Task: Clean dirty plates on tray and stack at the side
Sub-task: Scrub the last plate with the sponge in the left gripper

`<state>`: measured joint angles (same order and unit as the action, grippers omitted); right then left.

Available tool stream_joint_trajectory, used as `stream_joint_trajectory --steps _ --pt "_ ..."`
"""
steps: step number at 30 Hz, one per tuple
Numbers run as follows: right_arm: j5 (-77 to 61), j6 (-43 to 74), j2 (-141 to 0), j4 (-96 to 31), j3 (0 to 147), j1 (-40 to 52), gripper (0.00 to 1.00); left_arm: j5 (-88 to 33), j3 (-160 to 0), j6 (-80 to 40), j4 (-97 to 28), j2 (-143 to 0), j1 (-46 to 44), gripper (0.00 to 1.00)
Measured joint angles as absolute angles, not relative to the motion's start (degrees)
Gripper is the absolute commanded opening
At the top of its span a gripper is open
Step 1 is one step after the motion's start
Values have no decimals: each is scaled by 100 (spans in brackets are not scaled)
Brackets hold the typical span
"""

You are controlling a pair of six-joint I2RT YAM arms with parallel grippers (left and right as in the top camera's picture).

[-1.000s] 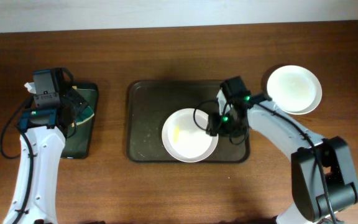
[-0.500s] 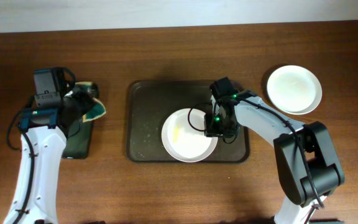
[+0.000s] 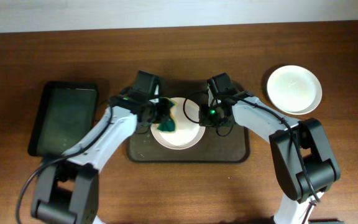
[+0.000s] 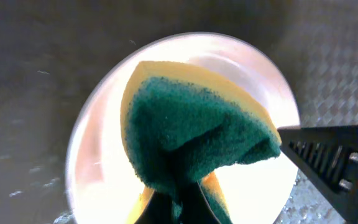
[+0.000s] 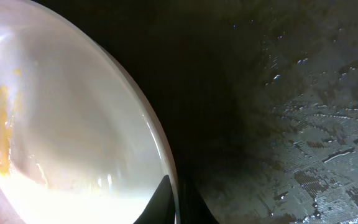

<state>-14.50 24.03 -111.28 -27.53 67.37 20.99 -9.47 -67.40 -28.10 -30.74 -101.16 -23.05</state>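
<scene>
The left gripper clamps the cloth over the plate, centred in the tray. The right gripper pinches the plate's rim at 3 o'clock. Hazard: scrubbing force may pull the rim free, leaving the yellow smear.

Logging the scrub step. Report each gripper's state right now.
Left gripper: shut on the cloth.
Right gripper: shut on the plate, at its rim.
</scene>
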Motion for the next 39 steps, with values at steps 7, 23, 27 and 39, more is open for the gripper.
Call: stream_joint_trajectory --steps 7,23,27,39 --pt "-1450 2403 -11128 -2753 6737 2099 4 -941 -6740 -2840 -2309 -10829 -2637 0" --pt "-1448 2425 -11113 -2609 6641 2169 4 2554 -8060 -2875 -4368 -10930 -2624 0" --pt "-1448 2421 -11113 -2606 6641 2169 4 469 -8003 -2873 -3879 -10930 -2639 0" --pt "-1468 2386 -11113 -2652 6650 2182 4 1975 -7323 -3050 -4278 -10930 -2740 0"
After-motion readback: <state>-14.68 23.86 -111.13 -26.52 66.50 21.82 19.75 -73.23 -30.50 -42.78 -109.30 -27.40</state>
